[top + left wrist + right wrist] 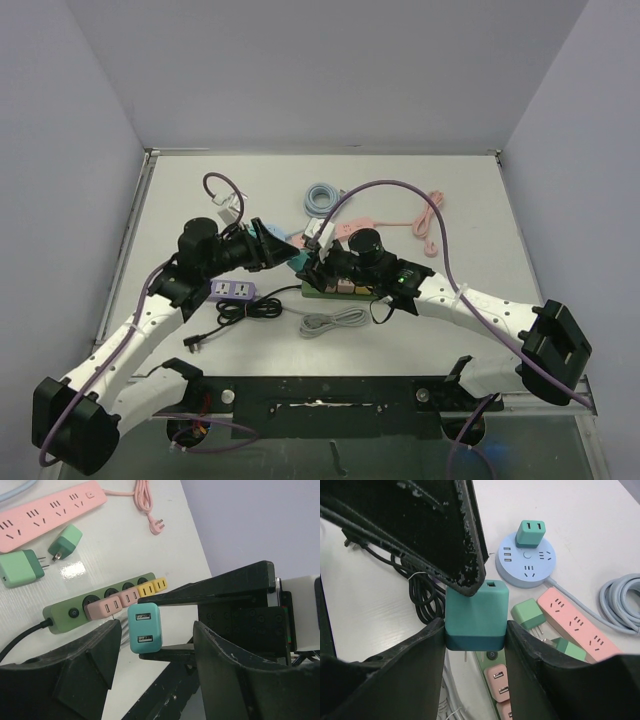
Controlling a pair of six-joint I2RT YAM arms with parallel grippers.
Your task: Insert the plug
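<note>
Both jaws of my R gripper (pixel 476 627) clamp teal charger (pixel 477 607), prongs down toward green strip (pixel 65 611) for insertion; L gripper (pixel 272 246) jaws apart.

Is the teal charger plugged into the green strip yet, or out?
Out. The right gripper holds the teal charger in the air; the left wrist view shows it apart from the green strip.

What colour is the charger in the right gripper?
The charger is teal, darker at the base; best in right wrist view.
</note>
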